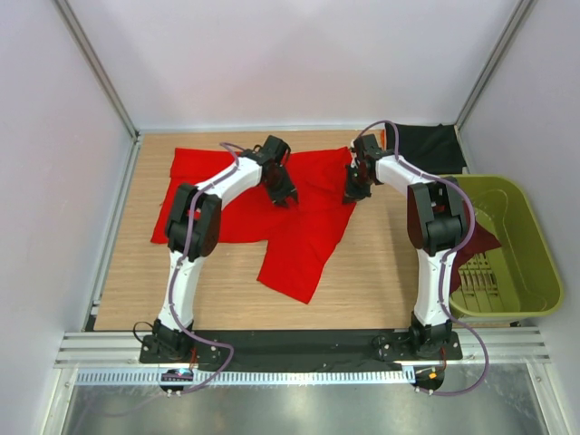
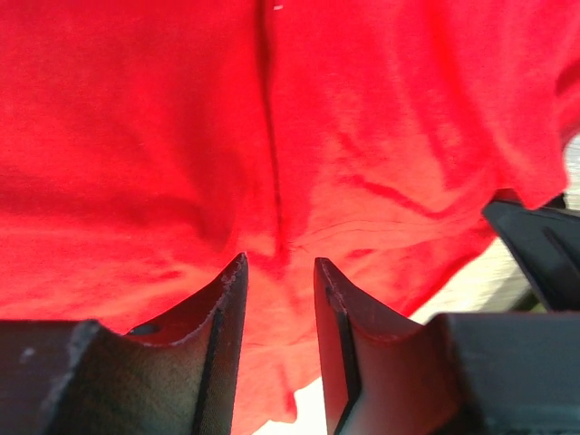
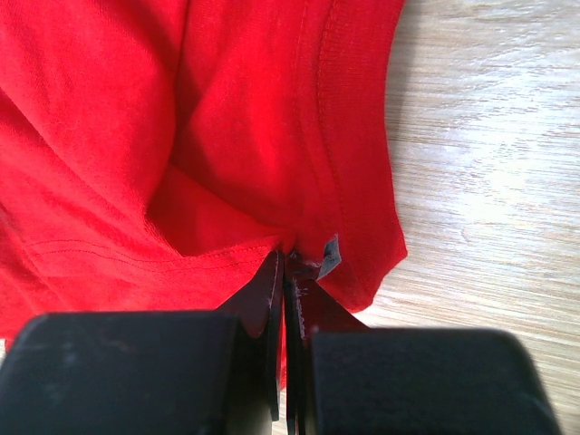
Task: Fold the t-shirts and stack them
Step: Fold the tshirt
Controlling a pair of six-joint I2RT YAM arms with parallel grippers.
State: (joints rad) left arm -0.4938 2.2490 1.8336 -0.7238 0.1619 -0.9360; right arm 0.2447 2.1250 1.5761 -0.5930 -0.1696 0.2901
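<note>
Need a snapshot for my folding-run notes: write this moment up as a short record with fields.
red t-shirt: spread unfolded on the table, one part trailing toward the near edge
left hand: open, fingers apart at the red cloth near its middle
right hand: shut on the red t-shirt at its right edge
black t-shirt: lying at the far right corner
maroon t-shirt: lying in the left side of the olive-green basket
stack: begun, the folded black t-shirt on top

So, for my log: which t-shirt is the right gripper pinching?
The bright red t-shirt spread on the table; the right gripper is shut on its edge. The black t-shirt and the maroon t-shirt lie aside, untouched.
</note>
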